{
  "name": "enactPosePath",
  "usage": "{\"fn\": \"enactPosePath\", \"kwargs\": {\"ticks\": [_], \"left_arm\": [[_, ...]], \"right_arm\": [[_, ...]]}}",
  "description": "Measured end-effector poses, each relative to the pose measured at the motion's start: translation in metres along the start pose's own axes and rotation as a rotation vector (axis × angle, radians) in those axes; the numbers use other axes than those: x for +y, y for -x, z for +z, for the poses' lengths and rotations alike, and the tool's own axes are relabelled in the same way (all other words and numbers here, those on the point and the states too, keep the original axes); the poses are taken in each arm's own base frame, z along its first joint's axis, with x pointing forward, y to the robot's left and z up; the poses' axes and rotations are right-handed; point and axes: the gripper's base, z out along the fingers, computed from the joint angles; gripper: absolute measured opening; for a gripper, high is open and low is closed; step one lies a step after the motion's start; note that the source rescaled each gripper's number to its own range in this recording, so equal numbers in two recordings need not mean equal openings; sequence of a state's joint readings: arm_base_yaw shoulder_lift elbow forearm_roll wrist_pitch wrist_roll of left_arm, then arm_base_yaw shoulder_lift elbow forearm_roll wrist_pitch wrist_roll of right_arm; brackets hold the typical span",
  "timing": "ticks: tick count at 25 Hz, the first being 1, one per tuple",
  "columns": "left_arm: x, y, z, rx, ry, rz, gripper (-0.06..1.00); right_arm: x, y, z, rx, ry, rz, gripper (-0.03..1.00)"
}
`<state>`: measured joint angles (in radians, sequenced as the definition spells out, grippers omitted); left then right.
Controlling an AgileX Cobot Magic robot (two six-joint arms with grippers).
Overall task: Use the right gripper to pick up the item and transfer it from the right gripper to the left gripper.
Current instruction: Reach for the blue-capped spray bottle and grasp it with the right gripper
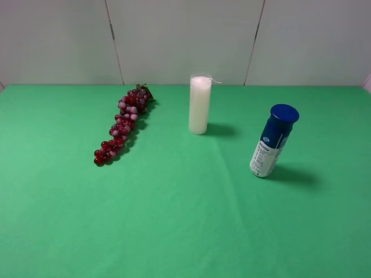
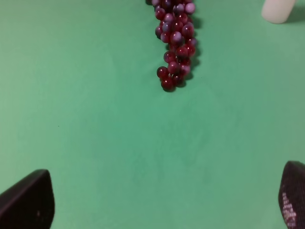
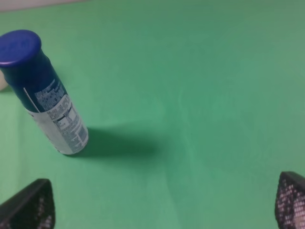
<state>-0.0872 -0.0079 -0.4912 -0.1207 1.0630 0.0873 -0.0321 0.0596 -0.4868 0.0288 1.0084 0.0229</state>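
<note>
Start of the pick. The blue-capped, white-bodied cylindrical bottle [image 1: 273, 141] stands on its base on the green cloth-covered table [image 1: 174, 220], right of the plain white candle [image 1: 199, 105]. The right gripper [image 3: 159, 210], spread wide and empty, should centre on the bottle before closing mid-body. The left gripper [image 2: 159, 205] likewise gapes, empty.

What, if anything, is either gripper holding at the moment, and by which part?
Nothing is held. The left gripper and the right gripper are both open and empty; the blue-capped bottle stands untouched.
</note>
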Motion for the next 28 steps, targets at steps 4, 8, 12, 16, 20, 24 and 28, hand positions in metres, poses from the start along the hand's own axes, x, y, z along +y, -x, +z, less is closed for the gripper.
{"fn": "enactPosePath", "kwargs": {"ticks": [4, 8, 12, 16, 20, 24, 28], "left_arm": [[0.0, 0.0, 0.0, 0.0, 0.0, 0.0, 0.89], [0.0, 0.0, 0.0, 0.0, 0.0, 0.0, 0.89], [0.0, 0.0, 0.0, 0.0, 0.0, 0.0, 0.89], [0.0, 0.0, 0.0, 0.0, 0.0, 0.0, 0.89], [0.0, 0.0, 0.0, 0.0, 0.0, 0.0, 0.89], [0.0, 0.0, 0.0, 0.0, 0.0, -0.001, 0.89], [0.0, 0.0, 0.0, 0.0, 0.0, -0.001, 0.89]], "right_arm": [[0.0, 0.0, 0.0, 0.0, 0.0, 0.0, 1.0], [0.0, 0.0, 0.0, 0.0, 0.0, 0.0, 1.0], [0.0, 0.0, 0.0, 0.0, 0.0, 0.0, 1.0], [0.0, 0.0, 0.0, 0.0, 0.0, 0.0, 1.0], [0.0, -0.0001, 0.0, 0.001, 0.0, 0.0, 1.0], [0.0, -0.0001, 0.0, 0.001, 0.0, 0.0, 1.0], [0.0, 0.0016, 0.0037, 0.028, -0.001, 0.001, 1.0]]}}
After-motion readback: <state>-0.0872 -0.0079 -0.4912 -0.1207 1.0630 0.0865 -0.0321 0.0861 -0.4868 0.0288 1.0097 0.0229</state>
